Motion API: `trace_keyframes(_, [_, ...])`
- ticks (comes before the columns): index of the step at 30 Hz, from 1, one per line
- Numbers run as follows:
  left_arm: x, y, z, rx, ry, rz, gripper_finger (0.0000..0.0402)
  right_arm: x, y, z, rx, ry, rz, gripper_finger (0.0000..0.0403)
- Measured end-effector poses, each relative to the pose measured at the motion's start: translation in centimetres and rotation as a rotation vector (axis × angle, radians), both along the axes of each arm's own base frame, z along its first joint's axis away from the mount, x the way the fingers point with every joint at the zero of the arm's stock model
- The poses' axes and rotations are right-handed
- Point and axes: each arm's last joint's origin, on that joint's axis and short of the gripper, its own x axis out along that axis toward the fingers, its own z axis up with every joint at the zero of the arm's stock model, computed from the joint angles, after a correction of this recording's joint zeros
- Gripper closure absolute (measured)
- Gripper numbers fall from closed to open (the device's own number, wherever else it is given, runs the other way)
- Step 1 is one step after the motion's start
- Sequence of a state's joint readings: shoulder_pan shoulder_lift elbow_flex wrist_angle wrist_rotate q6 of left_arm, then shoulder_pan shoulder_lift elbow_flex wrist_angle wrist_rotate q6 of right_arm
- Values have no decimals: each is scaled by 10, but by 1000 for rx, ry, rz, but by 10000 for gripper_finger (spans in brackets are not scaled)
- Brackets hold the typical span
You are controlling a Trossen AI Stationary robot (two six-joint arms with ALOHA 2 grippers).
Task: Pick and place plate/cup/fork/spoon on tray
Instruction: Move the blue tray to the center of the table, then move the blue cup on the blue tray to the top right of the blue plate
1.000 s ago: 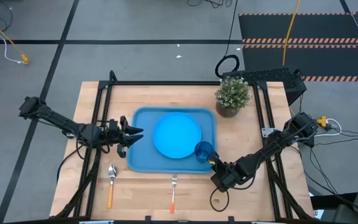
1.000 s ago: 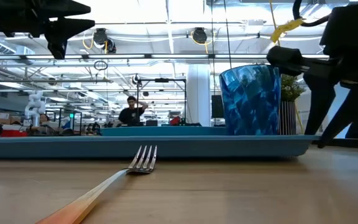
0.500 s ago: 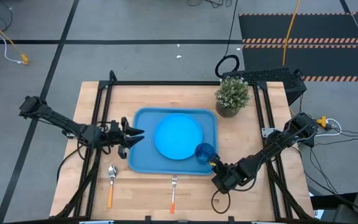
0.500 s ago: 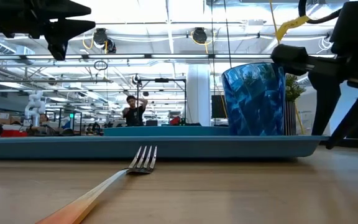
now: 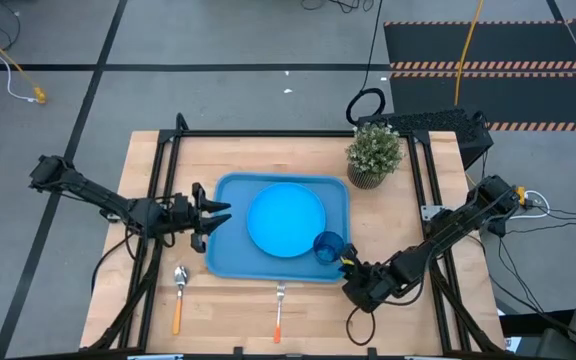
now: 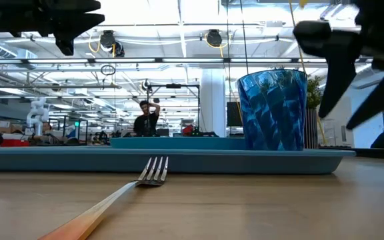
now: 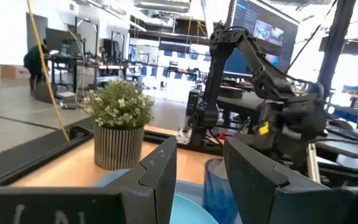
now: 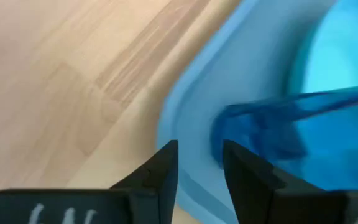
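From the right wrist, two dark fingers (image 8: 160, 171) of the right gripper (image 8: 199, 167) stand parted with a narrow gap between them, nothing held in it. Just past them lies the rounded corner of the light-blue tray (image 8: 185, 118), its raised rim meeting the pale wooden surface (image 8: 61, 87). The translucent blue cup (image 8: 291, 134) stands on the tray close ahead of the fingertips. Beyond it, the brighter blue plate (image 8: 347, 59) shows.

On the tabletop (image 5: 158, 160) the tray (image 5: 230, 262) holds the plate (image 5: 285, 218) at its middle and the cup (image 5: 328, 246) in its near right corner, with the spoon (image 5: 179, 294) and fork (image 5: 280, 308) lying before it and a potted plant (image 5: 373, 155) behind its right end.
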State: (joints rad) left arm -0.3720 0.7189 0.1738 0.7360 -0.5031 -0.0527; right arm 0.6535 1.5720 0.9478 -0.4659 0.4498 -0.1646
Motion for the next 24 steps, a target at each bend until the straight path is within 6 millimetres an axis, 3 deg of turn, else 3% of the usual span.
trace_keyframes(6, [1, 4, 0, 32, 4, 31, 266, -9, -7, 29, 89, -83, -101, 282])
trace_keyframes(11, [3, 5, 7, 29, -10, 40, 266, -15, -12, 69, 163, -104, -192, 282])
trace_keyframes(14, [5, 4, 14, 61, 10, 43, 266, -10, -15, 98, 184, -103, -248, 285])
trace_keyframes(17, [9, 3, 22, 102, 73, 44, 266, 6, -17, 120, 228, -115, -287, 288])
trace_keyframes(20, [12, 2, 30, 129, 154, 42, 266, 27, -20, 120, 262, -49, -314, 289])
trace_keyframes(24, [13, 2, 36, 146, 220, 40, 266, 50, -29, 99, 267, 97, -365, 289])
